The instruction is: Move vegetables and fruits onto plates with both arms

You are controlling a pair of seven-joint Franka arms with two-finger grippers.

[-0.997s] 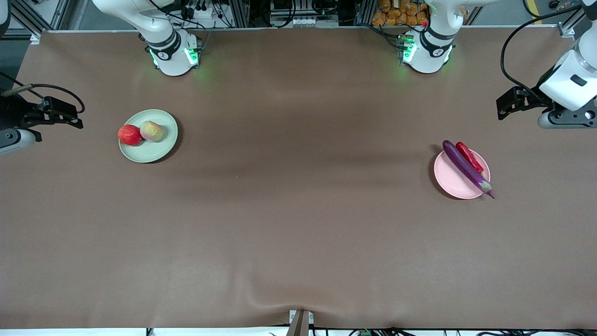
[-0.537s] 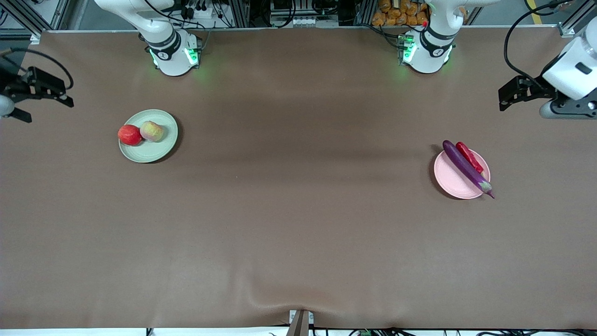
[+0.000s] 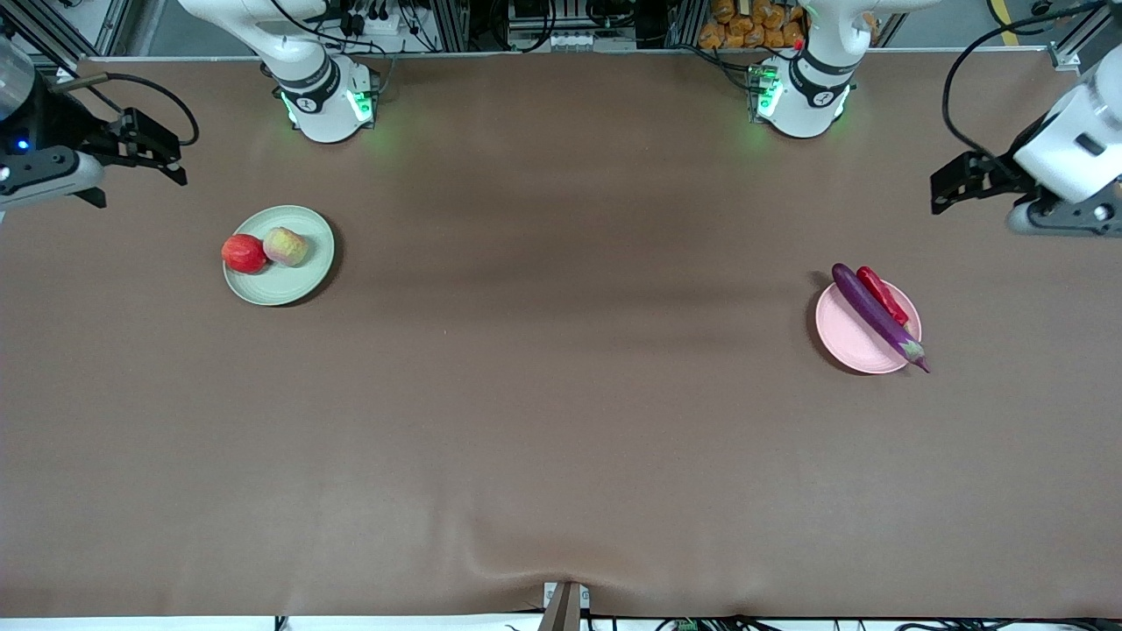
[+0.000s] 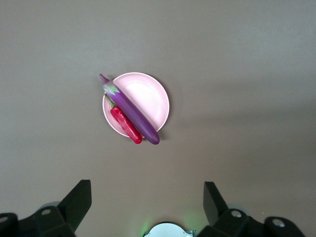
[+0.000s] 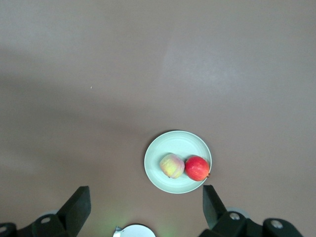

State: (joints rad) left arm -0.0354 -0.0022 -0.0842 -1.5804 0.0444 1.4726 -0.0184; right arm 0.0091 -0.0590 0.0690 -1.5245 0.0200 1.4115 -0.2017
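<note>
Both pairs of jaws stand wide apart and empty: the left gripper (image 4: 145, 200) hangs high over the table's left-arm end, the right gripper (image 5: 145, 205) high over the right-arm end. On the pink plate (image 3: 855, 337) lie the purple eggplant (image 3: 875, 314) and red chili (image 3: 884, 296), touching. The green plate (image 3: 294, 276) holds the red-orange fruit (image 3: 244, 253) beside the yellow-green fruit (image 3: 286, 246).
</note>
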